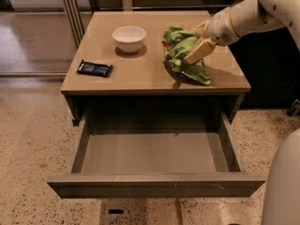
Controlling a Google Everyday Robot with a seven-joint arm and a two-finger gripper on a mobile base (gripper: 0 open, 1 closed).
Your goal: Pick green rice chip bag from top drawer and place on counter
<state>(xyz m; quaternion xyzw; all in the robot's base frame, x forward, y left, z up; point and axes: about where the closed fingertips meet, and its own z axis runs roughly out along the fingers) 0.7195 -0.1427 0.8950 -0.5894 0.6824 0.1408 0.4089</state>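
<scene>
The green rice chip bag (180, 53) is crumpled and hangs over the right half of the counter (136, 76). Its lower end is at or just above the tabletop and casts a shadow there. My gripper (196, 40) reaches in from the upper right and is shut on the bag, with one tan finger (200, 50) across the bag's front. The top drawer (154, 184) is pulled fully open below the counter, and its grey inside is bare.
A white bowl (129, 37) stands at the back middle of the counter. A small flat black packet (95, 68) lies at its left edge. My white arm (253, 13) crosses the upper right. A speckled floor surrounds the cabinet.
</scene>
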